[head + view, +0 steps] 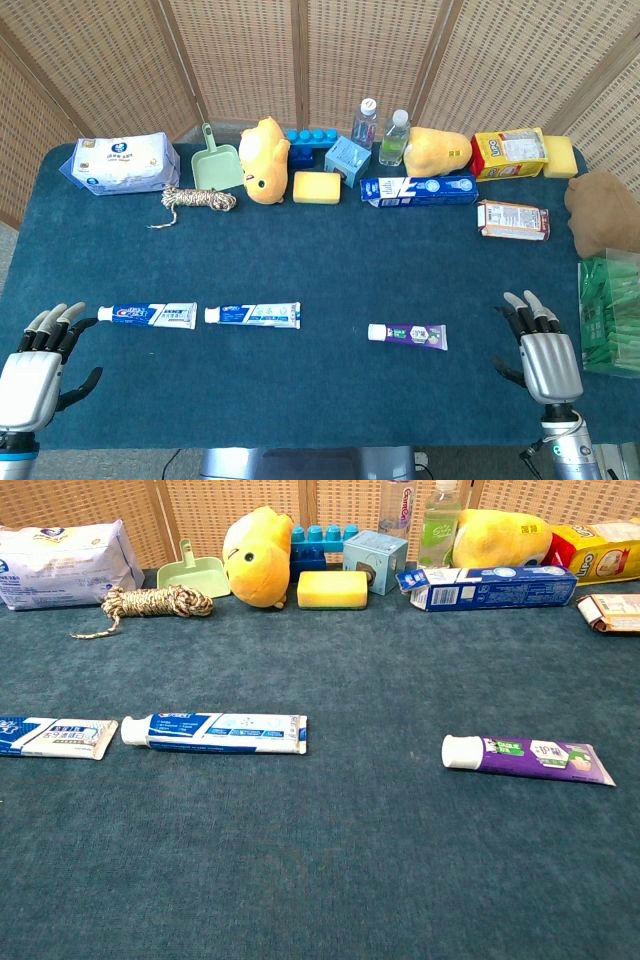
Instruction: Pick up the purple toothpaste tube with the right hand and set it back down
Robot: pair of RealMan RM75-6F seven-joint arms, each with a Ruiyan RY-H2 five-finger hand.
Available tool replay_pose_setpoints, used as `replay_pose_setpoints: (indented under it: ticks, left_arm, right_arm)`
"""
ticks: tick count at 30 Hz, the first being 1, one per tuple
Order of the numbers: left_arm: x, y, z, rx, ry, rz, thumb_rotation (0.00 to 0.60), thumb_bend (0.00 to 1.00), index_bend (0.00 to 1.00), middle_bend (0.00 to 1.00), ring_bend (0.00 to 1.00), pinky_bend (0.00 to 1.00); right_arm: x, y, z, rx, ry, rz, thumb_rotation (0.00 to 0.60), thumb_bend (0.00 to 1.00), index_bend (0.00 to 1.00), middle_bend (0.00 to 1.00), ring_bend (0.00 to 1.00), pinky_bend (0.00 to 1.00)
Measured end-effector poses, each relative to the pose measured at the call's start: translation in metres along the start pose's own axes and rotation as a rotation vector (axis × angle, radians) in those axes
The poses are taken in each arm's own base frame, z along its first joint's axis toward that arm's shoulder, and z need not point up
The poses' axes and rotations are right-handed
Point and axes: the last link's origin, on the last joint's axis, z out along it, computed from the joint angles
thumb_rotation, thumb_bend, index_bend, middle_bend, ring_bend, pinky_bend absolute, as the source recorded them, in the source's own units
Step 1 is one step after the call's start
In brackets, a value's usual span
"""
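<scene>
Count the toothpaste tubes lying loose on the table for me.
3: a blue tube near the left robot hand, a second blue tube beside it, the purple tube toward the right.

purple tube (408,336): flat on cloth, cap left
right hand (545,357): empty, fingers apart, right of tube
left hand (35,368): empty, fingers apart

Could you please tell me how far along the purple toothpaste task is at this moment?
Nothing looks done yet: the purple toothpaste tube lies flat on the table. The right hand rests open to its right, apart from it. The reach, grasp, lift and set-down all remain.
</scene>
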Motion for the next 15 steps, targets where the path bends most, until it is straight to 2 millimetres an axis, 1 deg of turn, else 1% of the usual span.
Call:
replay_pose_setpoints:
  ticks: [9,15]
  left_arm:
    - [-0.001,0.004,0.003,-0.016,-0.003,-0.004,0.600,0.24,0.22,0.15,0.10,0.10]
    - [0.008,0.007,0.006,-0.040,0.024,0.000,0.600,0.24,0.22,0.15,0.10,0.10]
  right_arm:
    - [-0.002,0.001,0.000,-0.002,-0.014,0.020,0.600,0.19,0.24,0.20,0.09,0.21]
    - [0.001,-0.009,0.005,0.050,-0.030,0.059,0.600,0.18,0.24,0.20,0.11,0.21]
